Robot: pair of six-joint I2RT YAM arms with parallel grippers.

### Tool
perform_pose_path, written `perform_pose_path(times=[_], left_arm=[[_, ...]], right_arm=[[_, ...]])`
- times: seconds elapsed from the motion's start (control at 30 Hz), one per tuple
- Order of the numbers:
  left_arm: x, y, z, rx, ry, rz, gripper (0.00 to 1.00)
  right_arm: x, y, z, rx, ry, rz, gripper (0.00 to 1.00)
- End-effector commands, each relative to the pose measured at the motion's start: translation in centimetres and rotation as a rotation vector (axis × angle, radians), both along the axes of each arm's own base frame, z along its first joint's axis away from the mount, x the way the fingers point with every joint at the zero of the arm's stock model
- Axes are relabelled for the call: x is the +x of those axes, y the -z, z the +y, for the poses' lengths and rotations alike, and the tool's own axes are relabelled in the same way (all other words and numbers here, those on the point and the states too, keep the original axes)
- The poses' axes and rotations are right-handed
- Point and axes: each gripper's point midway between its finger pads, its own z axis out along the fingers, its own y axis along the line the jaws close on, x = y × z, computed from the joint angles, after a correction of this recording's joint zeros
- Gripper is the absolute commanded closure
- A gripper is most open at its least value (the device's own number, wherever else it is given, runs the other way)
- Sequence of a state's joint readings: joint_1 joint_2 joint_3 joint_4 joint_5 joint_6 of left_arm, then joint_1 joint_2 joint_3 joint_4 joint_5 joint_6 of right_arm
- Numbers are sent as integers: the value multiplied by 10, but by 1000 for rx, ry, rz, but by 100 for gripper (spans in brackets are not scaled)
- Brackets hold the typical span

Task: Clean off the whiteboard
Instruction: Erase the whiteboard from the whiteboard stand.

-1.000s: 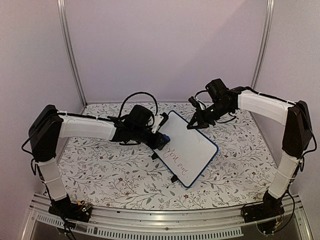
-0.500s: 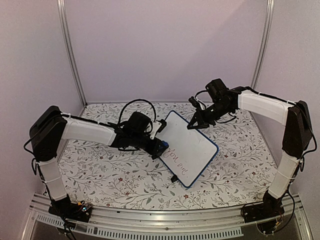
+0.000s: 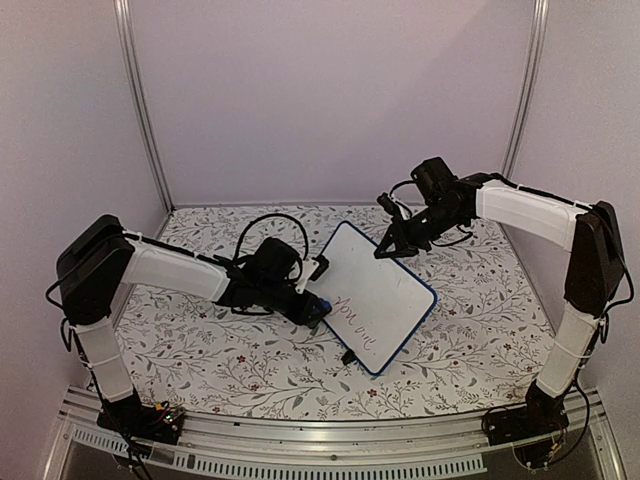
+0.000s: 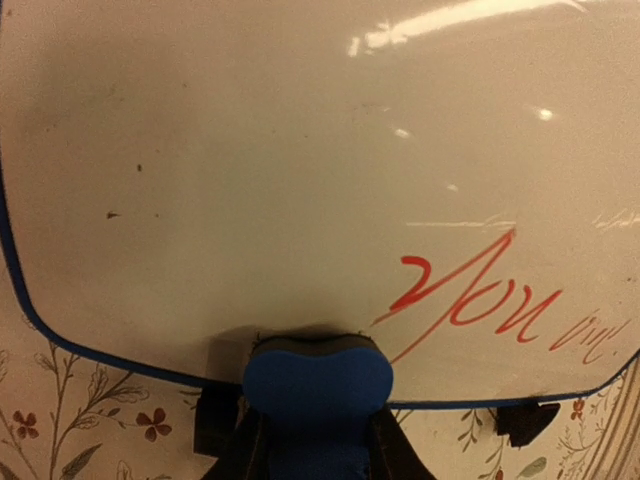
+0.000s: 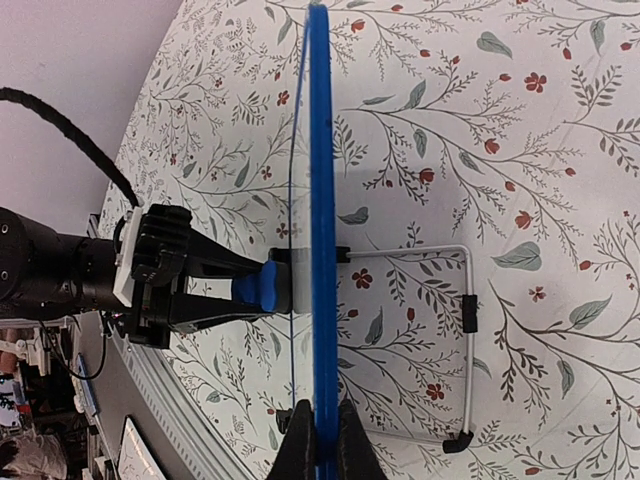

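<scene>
From above, the small white board with the dark blue frame (image 3: 375,300) stands tilted in the middle of the flowery table top (image 3: 200,350). The left gripper (image 3: 312,306) is at the board's lower left edge, squeezed shut on a small blue eraser block (image 3: 320,309). The red handwriting (image 3: 352,322) runs along the board's lower part, just past the eraser. To do this step well, the eraser should press flat on the board. Then it should slide sideways over all the red letters, gently, so the board does not tip.

From the left wrist, the eraser touches the board's bottom edge. The red words are near it, on its right.

From the right wrist, the board is seen edge-on. The right gripper (image 5: 318,440) is pinched on the board's blue frame. A thin white wire stand (image 5: 455,330) props up the board's back. The eraser seems to touch the board's front, but it is hard to be sure from here.
</scene>
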State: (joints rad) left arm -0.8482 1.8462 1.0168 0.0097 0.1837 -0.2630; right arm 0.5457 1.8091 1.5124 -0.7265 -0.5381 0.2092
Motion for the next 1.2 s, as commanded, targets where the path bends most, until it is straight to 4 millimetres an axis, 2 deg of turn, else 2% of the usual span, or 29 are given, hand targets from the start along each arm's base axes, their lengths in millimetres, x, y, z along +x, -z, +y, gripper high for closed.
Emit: perform_pose_path(times=[0.0,0.17,0.47,0.57,0.67,0.8,0.93,1.17], left_arm=[[-22,20,10,67,24,65,100],[-18,10,8,70,24,43,100],[9,-64,-9,-34,13,-134,100],[15,-74,-16,-56,21,-166,100],[17,-69,-26,-64,45,-156,100],[12,-44,-33,-41,65,-104,100],[-3,-20,-37,-15,99,-61,100],[-22,8,-29,30,100,16,100]], right_arm=[[-30,37,-4,-115,-45,102,100],[-29,37,-3,-116,-44,104,100],[-29,36,-3,-115,-46,101,100],[-30,36,-3,-115,-47,100,100],[-30,35,-3,-116,-46,100,100],[-30,36,-4,-117,-45,101,100],[-31,36,-4,-117,-45,98,100],[-31,36,-4,-117,-46,100,100]])
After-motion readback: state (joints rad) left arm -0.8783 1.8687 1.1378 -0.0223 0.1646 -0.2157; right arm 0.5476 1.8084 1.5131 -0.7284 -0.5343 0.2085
